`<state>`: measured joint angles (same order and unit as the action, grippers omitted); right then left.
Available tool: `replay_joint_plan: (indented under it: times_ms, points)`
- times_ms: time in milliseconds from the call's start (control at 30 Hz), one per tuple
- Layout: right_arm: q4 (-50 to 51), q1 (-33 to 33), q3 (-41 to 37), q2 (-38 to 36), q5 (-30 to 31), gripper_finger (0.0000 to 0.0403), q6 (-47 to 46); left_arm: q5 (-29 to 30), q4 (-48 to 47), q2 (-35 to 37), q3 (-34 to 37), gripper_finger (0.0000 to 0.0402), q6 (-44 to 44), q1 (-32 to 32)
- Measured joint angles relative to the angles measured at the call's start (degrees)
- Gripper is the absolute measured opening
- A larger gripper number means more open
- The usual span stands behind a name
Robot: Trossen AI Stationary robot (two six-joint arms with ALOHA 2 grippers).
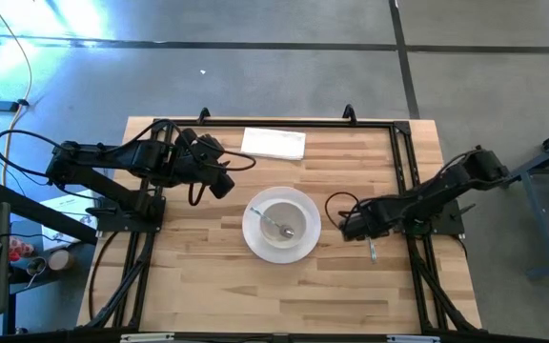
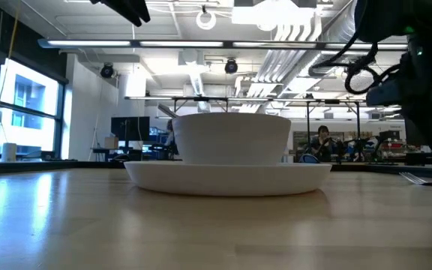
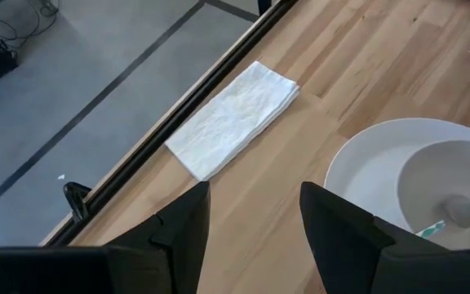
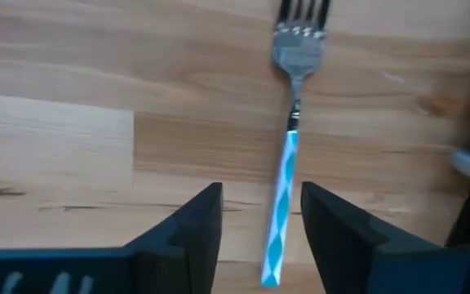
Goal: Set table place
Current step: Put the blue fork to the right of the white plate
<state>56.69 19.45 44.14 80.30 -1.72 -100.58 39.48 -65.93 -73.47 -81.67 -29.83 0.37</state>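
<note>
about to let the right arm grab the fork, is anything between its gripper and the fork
Nothing visible. The right gripper is open directly over the fork, which lies flat on bare table, its striped handle running between the fingers.

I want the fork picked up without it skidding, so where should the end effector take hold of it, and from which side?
Grip the fork on its striped blue-and-white handle, coming straight down. It lies flat on the table, and the right end effector is already open astride it.

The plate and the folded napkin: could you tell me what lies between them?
Only bare wood of the table separates the plate and napkin, in the high view.
</note>
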Motion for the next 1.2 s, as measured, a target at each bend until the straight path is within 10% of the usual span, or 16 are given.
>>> replay_joint_plan:
  times_ms: [800, 1200]
  points:
    - [-11.9, 0.7, -9.1, 2.7, -4.4, 0.0151, -2.0, -1.1, 0.1, 0.0, 0.0, 0.0182, 2.4, 0.0]
    - [-13.3, 0.1, -8.3, 2.6, -2.7, 0.0008, -3.9, -1.1, 1.6, 0.0, 0.0, 0.0182, 2.5, 0.0]
